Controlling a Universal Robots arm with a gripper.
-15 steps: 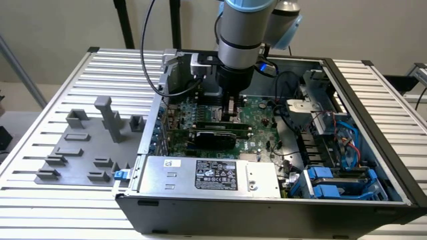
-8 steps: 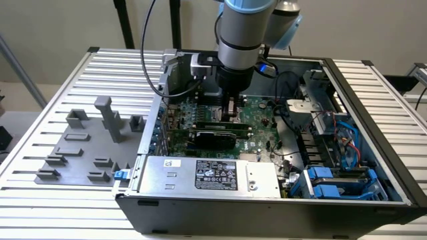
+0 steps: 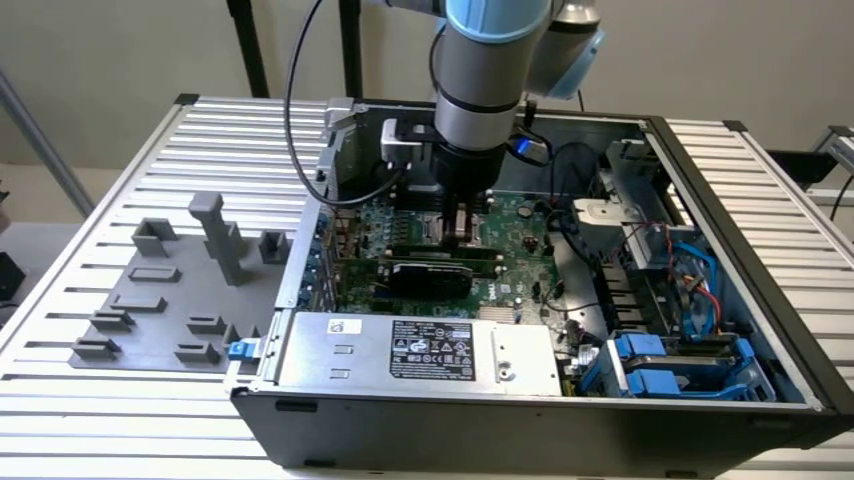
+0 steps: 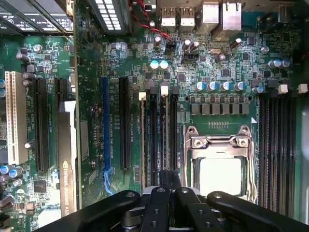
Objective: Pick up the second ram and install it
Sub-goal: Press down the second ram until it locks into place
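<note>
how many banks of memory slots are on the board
2. One bank lies beside the cpu socket, its end under the pincer; the other bank lies on the socket's opposite side. More may be hidden.

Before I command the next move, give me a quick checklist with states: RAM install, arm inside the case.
1. Fingers shut: ok.
2. Fingers above the DIMM slots beside the CPU socket: ok.
3. Second ram held or seated in a slot: cannot tell.
4. White slot latches fully closed: cannot tell.
5. Fingers apart from the NVIDIA graphics card: ok.
6. CPU socket untouched by the fingers: ok.
</note>
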